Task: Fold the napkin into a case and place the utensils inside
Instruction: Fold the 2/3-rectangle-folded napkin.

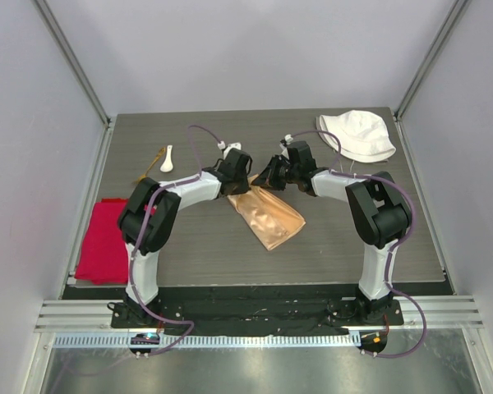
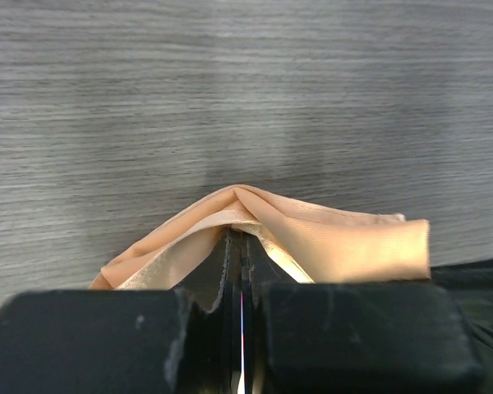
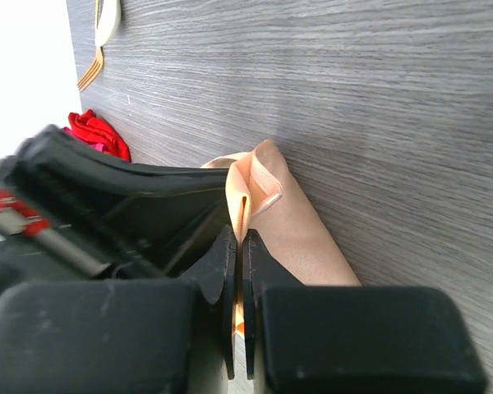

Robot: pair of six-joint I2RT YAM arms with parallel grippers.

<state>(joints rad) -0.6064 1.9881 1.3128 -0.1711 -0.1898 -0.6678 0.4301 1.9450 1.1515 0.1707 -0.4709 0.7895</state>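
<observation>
Napkin [image 1: 267, 215]: your folded peach strip lies mid-counter [image 1: 353, 238], far end at both hands | left hand [image 2: 241, 245]: pinching a napkin fold, which only the wrist views show | right hand [image 3: 240, 234]: pinching the napkin's edge | top view: spoon [image 1: 166, 158], fork [image 1: 146, 171] near far-left corner; red cloth [image 1: 103, 242] at left edge; white hat [image 1: 357, 135] at far-right corner, seen here alone

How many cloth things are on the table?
3. The peach napkin is in the middle, the red cloth is on the left, and the white hat is in the far right corner. I see no others.
</observation>
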